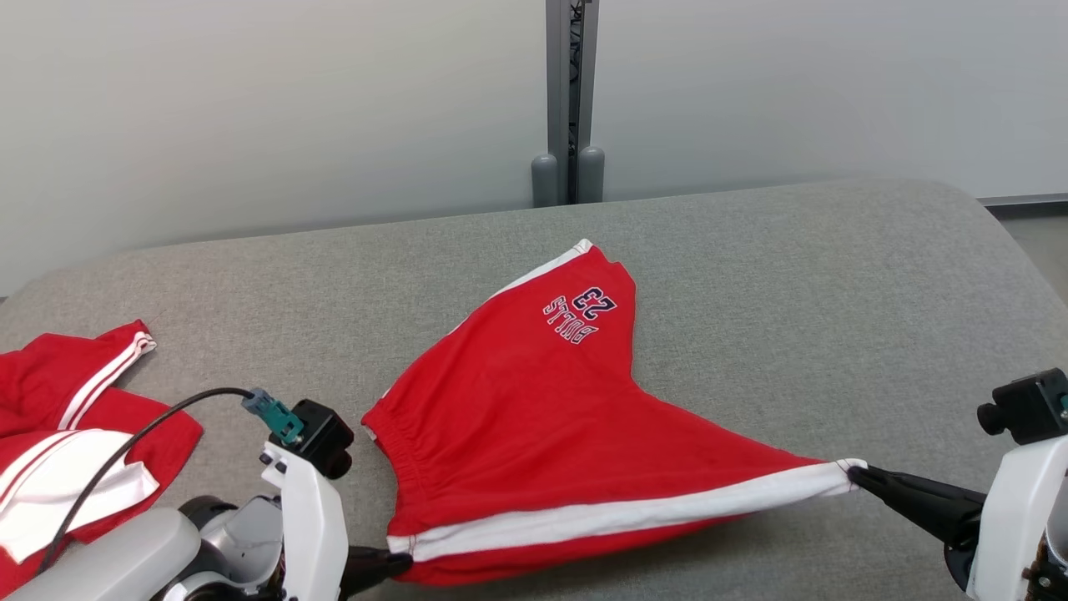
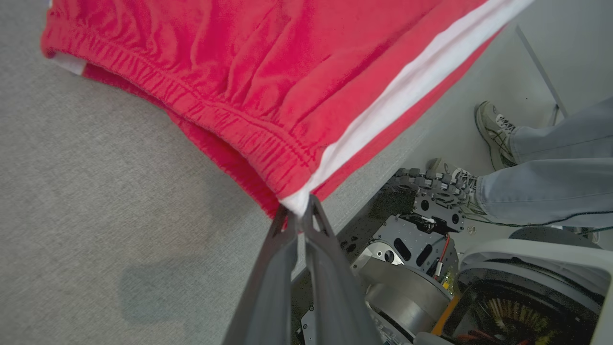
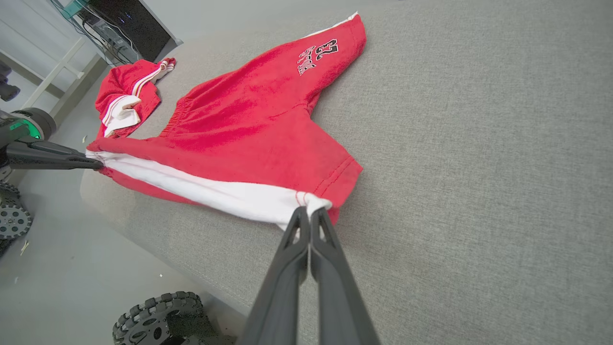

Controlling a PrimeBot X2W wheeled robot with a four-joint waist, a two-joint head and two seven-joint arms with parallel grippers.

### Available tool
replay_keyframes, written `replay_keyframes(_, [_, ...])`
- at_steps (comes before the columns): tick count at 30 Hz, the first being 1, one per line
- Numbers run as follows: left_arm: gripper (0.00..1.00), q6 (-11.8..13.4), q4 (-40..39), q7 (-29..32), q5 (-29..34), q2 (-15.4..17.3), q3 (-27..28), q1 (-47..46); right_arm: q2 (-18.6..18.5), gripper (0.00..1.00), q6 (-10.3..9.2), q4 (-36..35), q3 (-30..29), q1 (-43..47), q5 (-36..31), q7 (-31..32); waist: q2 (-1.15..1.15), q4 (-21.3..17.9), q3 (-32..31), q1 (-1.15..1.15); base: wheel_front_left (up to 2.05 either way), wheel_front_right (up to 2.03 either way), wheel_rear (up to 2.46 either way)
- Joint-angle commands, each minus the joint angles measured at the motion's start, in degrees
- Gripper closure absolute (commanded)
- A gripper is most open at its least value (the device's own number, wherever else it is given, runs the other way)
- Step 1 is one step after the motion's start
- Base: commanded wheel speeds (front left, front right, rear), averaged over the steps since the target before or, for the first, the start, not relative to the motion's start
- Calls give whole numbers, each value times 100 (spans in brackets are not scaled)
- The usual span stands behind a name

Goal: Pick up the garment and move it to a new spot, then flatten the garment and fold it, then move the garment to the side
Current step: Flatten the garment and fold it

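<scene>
Two grippers hold one pair of red shorts (image 1: 534, 417) by the ends of its white side stripe (image 1: 617, 513). The shorts lie in the middle of a grey padded table (image 1: 793, 292), close to its near edge.

The left gripper (image 1: 400, 563) has its fingers shut on the stripe's waistband corner. The right gripper (image 1: 855, 476) has its fingers shut on the stripe's leg-hem corner. Between them the stripe runs nearly straight and is raised well off the cloth surface. The far leg, printed "BULLS 23" (image 1: 581, 317), lies on the table pointing away from me. The elastic waistband (image 2: 206, 115) is bunched and sags from the left grip.

I judge this to be the flattening step, with the fold not yet begun. To do it well, I would hold even tension across the stripe and lower both hands together, so the near edge lands straight. A gentle drag toward me should pull the creases out of the far leg. The left corner sits right at the table's edge, so I would set it down further in to stop the fabric sliding off.

A second red and white garment (image 1: 75, 434) lies crumpled at the table's left end, apart from the shorts. I would stay clear of it. A person's shoes (image 2: 493, 127) show on the floor beside the robot's base.
</scene>
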Motion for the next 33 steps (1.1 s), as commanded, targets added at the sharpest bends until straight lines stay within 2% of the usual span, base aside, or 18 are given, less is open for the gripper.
replay_keyframes(1, [100,80,-154,40,-105,67,18,121,-89,100,1,-70,-4,83,69,95,0,-10,5,1,0,0,0])
replay_keyframes(4, [100,234,-459,83,-175,158,26,220,-190,100,1,-227,-15,139,128,203,0,-14,37,1,0,0,0])
replay_keyframes(7, [100,327,-598,73,-163,99,48,171,-194,100,1,-332,-147,-8,87,173,0,17,179,1,0,0,0])
replay_keyframes(11, [100,287,-497,231,-279,-79,142,-160,-30,100,1,-276,-285,-234,222,326,0,107,427,1,0,0,0])
replay_keyframes(19, [100,324,446,842,-656,-719,308,-1005,618,100,2,690,-521,-1092,570,1071,0,378,940,1,0,0,0])
replay_keyframes(23, [100,322,881,883,-661,-1011,406,-1405,774,100,2,1225,-642,-1482,565,1268,0,574,1263,1,0,0,0])
replay_keyframes(33, [100,236,1276,671,-527,-1274,639,-1919,913,100,1,1811,-1046,-2279,548,1295,0,957,1933,1,0,0,0])
